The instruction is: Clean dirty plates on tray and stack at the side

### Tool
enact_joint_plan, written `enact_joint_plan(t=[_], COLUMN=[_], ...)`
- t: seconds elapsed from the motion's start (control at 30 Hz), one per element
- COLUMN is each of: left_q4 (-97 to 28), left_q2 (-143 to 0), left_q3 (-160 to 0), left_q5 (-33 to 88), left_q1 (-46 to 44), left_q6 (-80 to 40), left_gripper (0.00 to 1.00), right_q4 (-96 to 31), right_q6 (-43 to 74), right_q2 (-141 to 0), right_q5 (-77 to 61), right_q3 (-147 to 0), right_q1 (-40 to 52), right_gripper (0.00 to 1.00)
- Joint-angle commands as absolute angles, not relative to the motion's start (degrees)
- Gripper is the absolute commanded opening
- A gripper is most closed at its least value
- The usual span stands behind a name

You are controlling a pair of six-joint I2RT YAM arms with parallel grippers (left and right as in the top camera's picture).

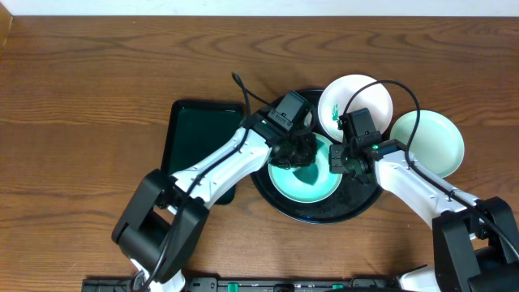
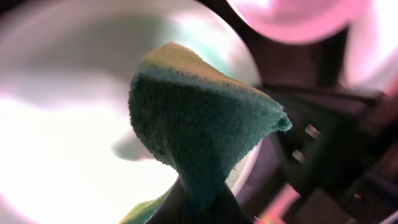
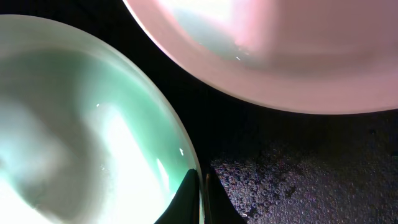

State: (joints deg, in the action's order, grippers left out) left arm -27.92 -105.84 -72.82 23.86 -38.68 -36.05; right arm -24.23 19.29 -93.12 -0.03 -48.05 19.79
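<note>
A mint-green plate (image 1: 302,182) lies on the round black tray (image 1: 357,203). My left gripper (image 1: 302,156) is shut on a green sponge (image 2: 199,124), which hangs over this plate's (image 2: 62,124) inside. My right gripper (image 1: 339,161) is shut on the plate's right rim, one finger inside and one outside (image 3: 204,199). In the right wrist view the plate (image 3: 81,124) fills the left side. A white plate (image 1: 355,105) with small green smears sits at the tray's back right edge. A second mint-green plate (image 1: 428,142) rests on the table to the right of the tray.
A dark rectangular tray (image 1: 199,142) lies left of the round tray, partly under my left arm. In the right wrist view the white plate (image 3: 280,50) is close above the held rim, with wet black tray floor (image 3: 311,180) between them. Bare wooden table (image 1: 97,81) surrounds everything.
</note>
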Motion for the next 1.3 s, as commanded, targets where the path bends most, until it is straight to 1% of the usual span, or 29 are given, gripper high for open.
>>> enact_joint_plan(t=[0.0, 0.17, 0.7, 0.9, 1.17, 1.27], left_q4=[-30.7, -34.8, -35.1, -34.9, -32.4, -32.0], left_q2=[-105.8, -107.1, -114.6, -115.7, -115.7, -115.7], left_q3=[-72.7, -72.4, -71.5, -71.5, -71.5, -71.5], left_q5=[9.7, 2.0, 2.6, 6.0, 14.4, 14.6], left_q1=[-38.5, -38.5, -39.1, -40.6, -41.5, -41.5], left_q6=[-36.1, -36.1, -38.3, -38.3, -38.3, -38.3], left_gripper=[0.07, 0.08, 0.07, 0.07, 0.07, 0.07], right_q4=[-23.7, -23.6, -23.6, -23.6, -23.6, -23.6], right_q6=[20.1, 20.1, 20.1, 20.1, 20.1, 20.1], right_q2=[-92.2, -92.2, -92.2, -92.2, -92.2, -92.2], right_q5=[-3.3, -3.5, -3.5, -3.5, -3.5, -3.5], right_q3=[-48.6, -48.6, -48.6, -48.6, -48.6, -48.6], right_q1=[20.4, 20.4, 20.4, 20.4, 20.4, 20.4], right_gripper=[0.01, 0.01, 0.01, 0.01, 0.01, 0.01])
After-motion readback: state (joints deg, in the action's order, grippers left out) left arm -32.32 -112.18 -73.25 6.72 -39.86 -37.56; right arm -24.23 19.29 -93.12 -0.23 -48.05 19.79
